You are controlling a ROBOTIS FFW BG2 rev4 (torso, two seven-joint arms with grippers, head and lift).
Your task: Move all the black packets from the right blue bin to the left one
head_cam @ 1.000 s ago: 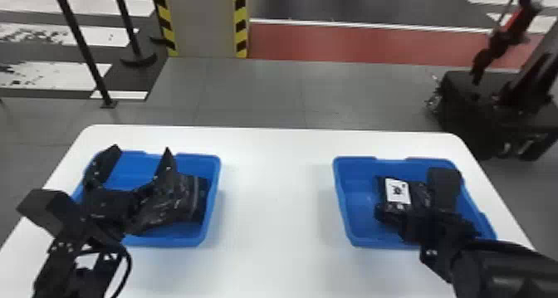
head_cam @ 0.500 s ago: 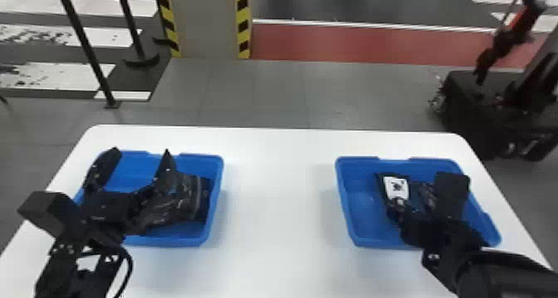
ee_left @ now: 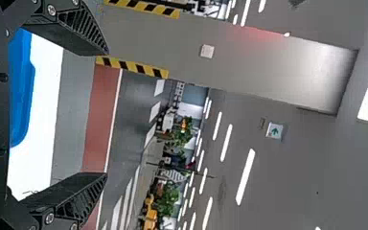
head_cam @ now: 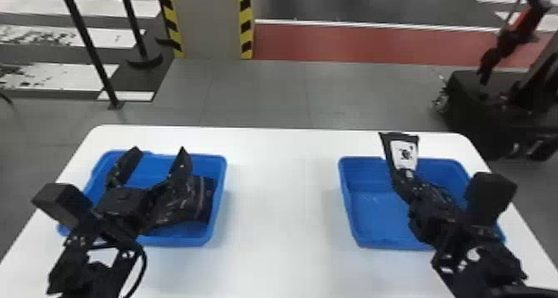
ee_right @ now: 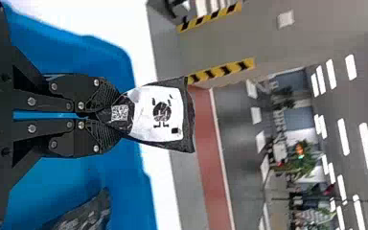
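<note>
- White tabletop spreads between the two grippers, grey floor and a red strip beyond it.
- Right gripper: fingers closed on one end of a black packet, which sticks out past the tips, white label exposed, above the right blue bin.
- Another packet lies below and to one side of those fingers, in that bin.
- Left gripper: fingers wide apart, nothing between them, over the left blue bin; dark packets lie beside its inner finger.
- Likely light, soft film, perhaps slick; the free end could flop or swivel during the carry.
- For the next one, I'd pinch deeper, across a gathered fold, squeezing only moderately.
</note>
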